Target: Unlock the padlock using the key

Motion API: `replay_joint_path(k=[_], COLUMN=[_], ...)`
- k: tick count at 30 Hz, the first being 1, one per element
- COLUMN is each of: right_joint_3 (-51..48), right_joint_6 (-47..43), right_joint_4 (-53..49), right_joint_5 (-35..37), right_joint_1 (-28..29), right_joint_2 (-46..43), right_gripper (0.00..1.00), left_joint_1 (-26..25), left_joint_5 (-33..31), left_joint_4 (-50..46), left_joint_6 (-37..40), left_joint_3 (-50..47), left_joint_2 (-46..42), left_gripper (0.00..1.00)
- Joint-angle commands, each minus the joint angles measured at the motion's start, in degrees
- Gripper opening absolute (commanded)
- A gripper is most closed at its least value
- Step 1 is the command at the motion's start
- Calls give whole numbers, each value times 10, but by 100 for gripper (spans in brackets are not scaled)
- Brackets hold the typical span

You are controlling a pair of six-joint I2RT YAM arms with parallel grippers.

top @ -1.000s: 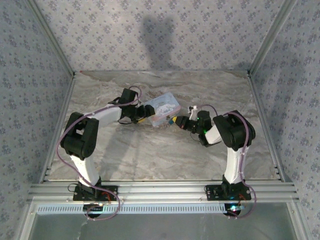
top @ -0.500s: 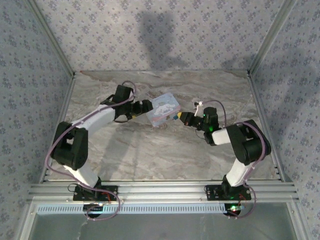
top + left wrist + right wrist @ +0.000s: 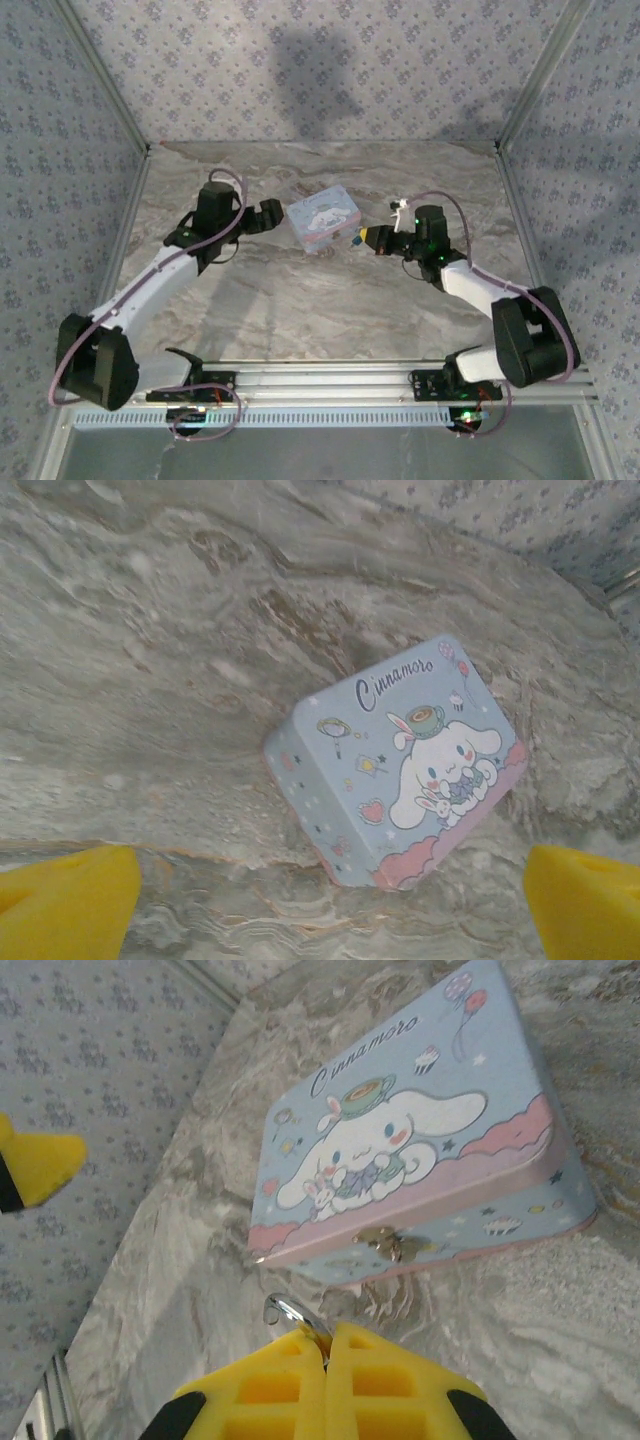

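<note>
The right gripper (image 3: 325, 1345) is clenched on what seems to be the padlock (image 3: 292, 1312), its silvery shackle poking out just before the tin (image 3: 400, 1150). The left gripper (image 3: 325, 900) hangs released to the left of the tin. Carry the padlock away from the tin and let it go.

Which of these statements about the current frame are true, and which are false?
1. The left gripper is open. True.
2. The left gripper holds the tin. False: the tin lies on the table, clear of it.
3. The right gripper is shut on a silvery metal piece. True.
4. The tin's lid stands open. False: it is shut.
</note>
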Motion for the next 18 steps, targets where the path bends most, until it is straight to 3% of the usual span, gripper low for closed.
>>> replay_joint_path(k=[1, 10, 18], right_joint_3=[35, 16, -31], right_joint_6=[-49, -71, -47], right_joint_4=[-159, -355, -445], right_joint_5=[-18, 22, 52], right_joint_1=[12, 21, 32], right_joint_2=[-38, -139, -189], right_gripper=[0, 0, 0], left_joint_1=[7, 15, 16], left_joint_5=[-48, -66, -93], left_joint_4=[35, 47, 90], left_joint_6=[31, 38, 36], left_joint_3=[-18, -34, -61], left_joint_2=[-36, -56, -72], left_gripper=[98, 98, 98])
